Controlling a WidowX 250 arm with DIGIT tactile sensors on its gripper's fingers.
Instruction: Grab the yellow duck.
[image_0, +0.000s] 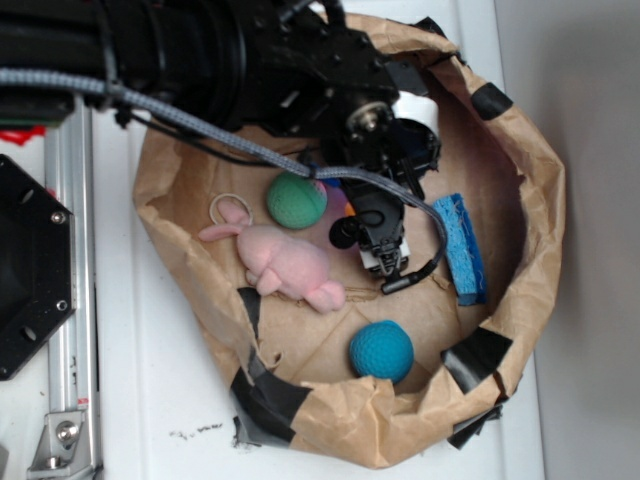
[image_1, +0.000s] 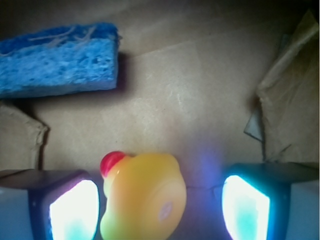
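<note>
In the wrist view the yellow duck lies on its side on the brown paper, its red beak pointing up-left. It sits between the two lit fingers of my gripper, close against the left pad and with a clear gap to the right pad. The jaws are apart, so the gripper is open around the duck. In the exterior view my gripper reaches down into the paper bag just right of the green ball, and the arm hides the duck there.
The bag's crumpled paper wall rings everything. Inside are a green ball, a pink plush bunny, a teal ball and a blue sponge, with the sponge ahead to the left. A paper fold rises on the right.
</note>
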